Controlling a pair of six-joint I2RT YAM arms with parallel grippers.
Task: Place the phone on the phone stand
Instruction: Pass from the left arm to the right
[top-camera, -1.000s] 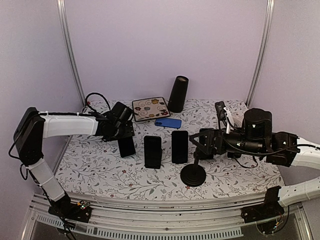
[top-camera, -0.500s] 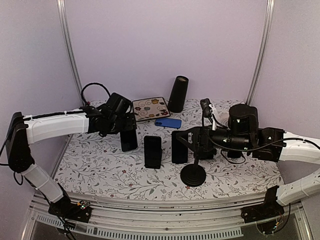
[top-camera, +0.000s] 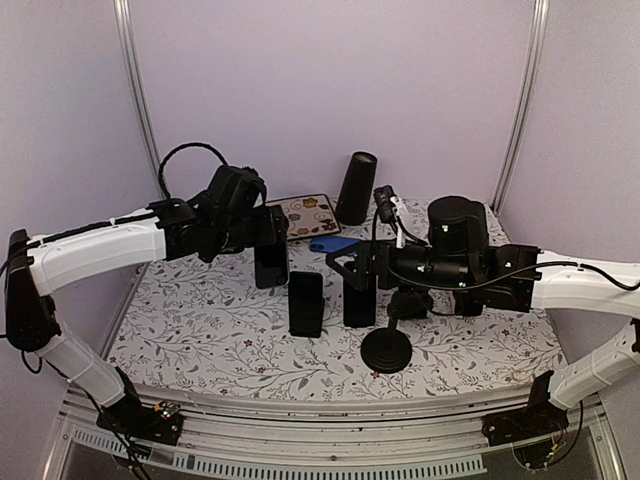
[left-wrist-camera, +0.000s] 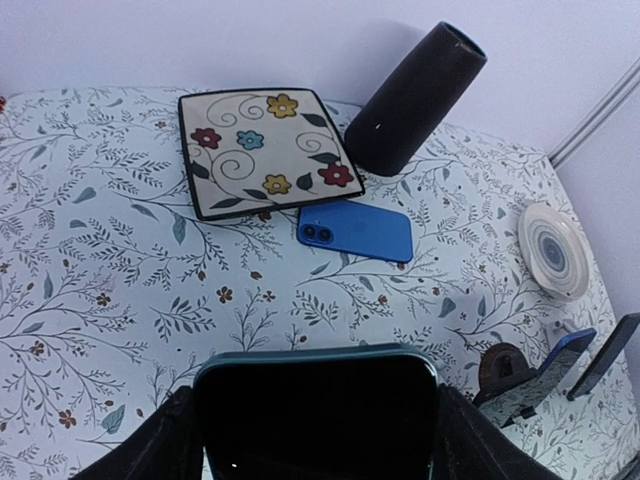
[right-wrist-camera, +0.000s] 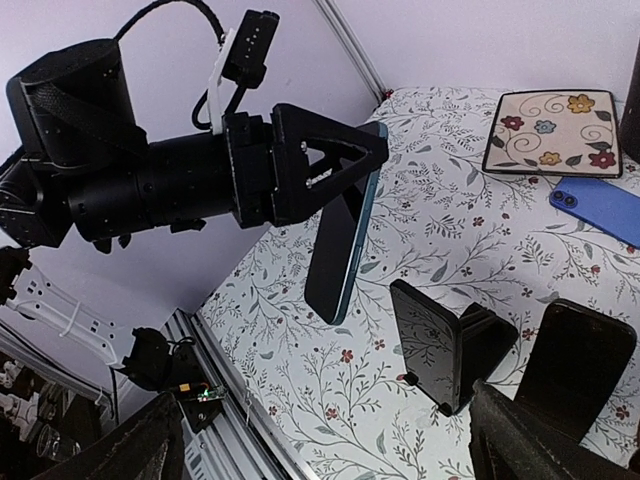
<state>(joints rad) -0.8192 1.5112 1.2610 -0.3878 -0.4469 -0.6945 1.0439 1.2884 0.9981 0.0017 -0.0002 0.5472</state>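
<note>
— At the left, what does the left gripper (top-camera: 263, 240) hold?
— Its fingers (left-wrist-camera: 165, 445) pinch a dark teal-edged phone (top-camera: 270, 266) by its long sides. The phone is upright in the air, clear of the flower-printed tablecloth (top-camera: 200, 330).
— And further right?
— A pair of black phones (top-camera: 305, 303) stands propped side by side. Over them the right gripper (top-camera: 348, 268) hangs, jaws spread wide. Nearer us sits the black round-footed phone stand (top-camera: 387, 350), apart from the lifted phone.

Phone (left-wrist-camera: 315, 415), lower end past the bottom edge (left wrist view)
</note>
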